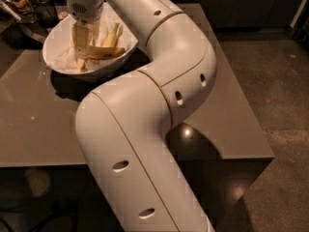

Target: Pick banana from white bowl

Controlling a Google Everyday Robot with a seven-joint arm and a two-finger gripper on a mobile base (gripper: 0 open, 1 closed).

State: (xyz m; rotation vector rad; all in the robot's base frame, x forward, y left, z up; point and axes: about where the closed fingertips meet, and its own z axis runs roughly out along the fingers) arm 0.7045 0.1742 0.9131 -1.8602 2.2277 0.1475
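White bowl (48, 57) — bananas (104, 53) on crumpled paper (63, 58) inside — gripper (81, 61) down among them.

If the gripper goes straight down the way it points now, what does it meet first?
The gripper is down inside the white bowl; it would probably meet the banana or the paper lining under it first. Depth is unclear.

Tool (81, 62) in white bowl (110, 67), banana (105, 53) partly hidden
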